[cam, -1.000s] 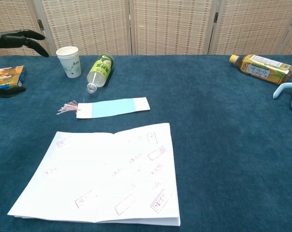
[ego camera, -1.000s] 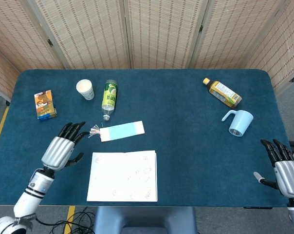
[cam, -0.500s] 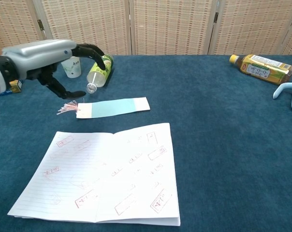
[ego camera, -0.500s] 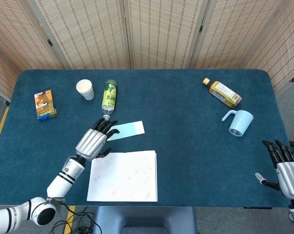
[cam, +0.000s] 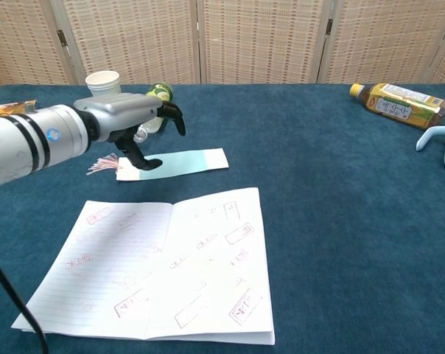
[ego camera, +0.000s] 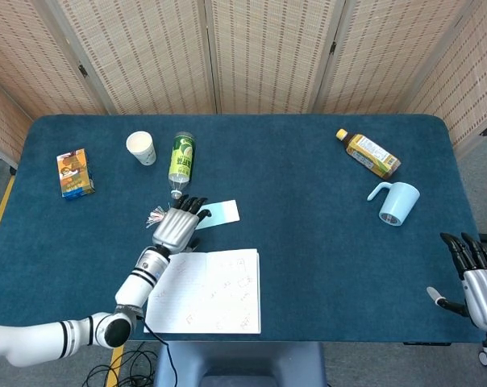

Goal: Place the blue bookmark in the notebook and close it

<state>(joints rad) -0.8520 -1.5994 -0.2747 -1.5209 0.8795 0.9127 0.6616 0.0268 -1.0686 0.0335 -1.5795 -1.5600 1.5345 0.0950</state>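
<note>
The blue bookmark (ego camera: 220,214) (cam: 189,161) lies flat on the table just beyond the open notebook (ego camera: 205,292) (cam: 163,265), its pink tassel (cam: 100,164) pointing left. My left hand (ego camera: 179,226) (cam: 128,118) hovers over the bookmark's left end with its fingers spread and arched, and the thumb tip is still short of the strip. I cannot see anything gripped in it. Only the head view shows my right hand (ego camera: 476,278), which hovers at the table's near right corner with its fingers apart and nothing in it.
A paper cup (ego camera: 140,147), a lying green bottle (ego camera: 181,159) and a snack box (ego camera: 73,172) sit at the back left, close behind my left hand. A tea bottle (ego camera: 369,153) and a blue mug (ego camera: 395,202) are at the right.
My left hand has swung from the table's left side to the right and now sits over the bookmark's left end. The right hand has barely moved.
</note>
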